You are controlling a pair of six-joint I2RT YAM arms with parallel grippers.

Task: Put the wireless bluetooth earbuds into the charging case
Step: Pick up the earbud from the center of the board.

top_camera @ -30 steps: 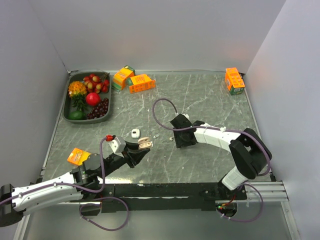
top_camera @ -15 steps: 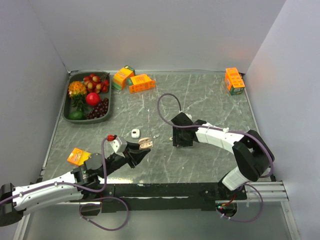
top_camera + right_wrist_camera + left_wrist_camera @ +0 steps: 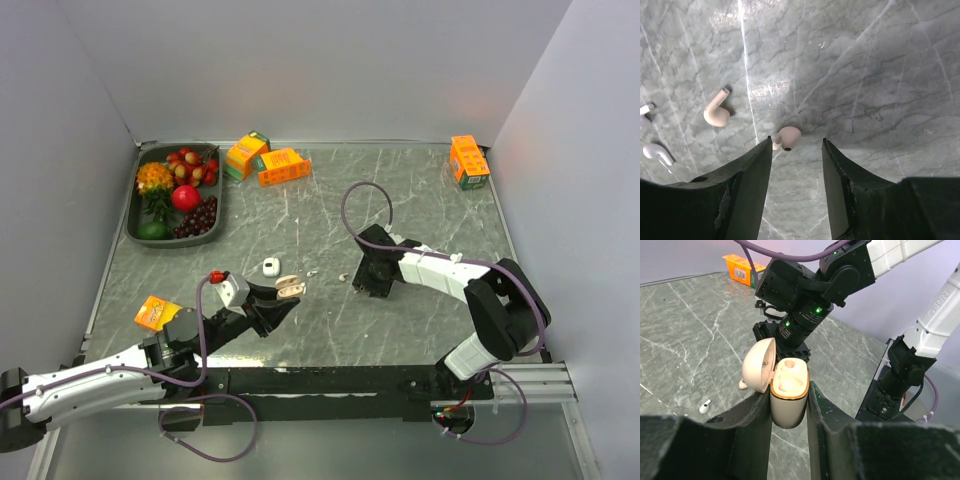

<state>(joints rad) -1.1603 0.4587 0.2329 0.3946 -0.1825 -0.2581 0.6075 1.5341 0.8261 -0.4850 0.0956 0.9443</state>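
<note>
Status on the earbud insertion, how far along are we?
Done: the charging case is open and clamped in the left gripper. Both its sockets look empty.
In hand: the right gripper is open over one earbud on the table, not gripping it yet.
Left: grasp and seat that earbud. At least two other earbuds lie loose nearby.

The sides of the charging case (image 3: 789, 382) are hidden by the left hand (image 3: 789, 396). A beige earbud (image 3: 742, 385) lies on the table to the right of the case.
</note>
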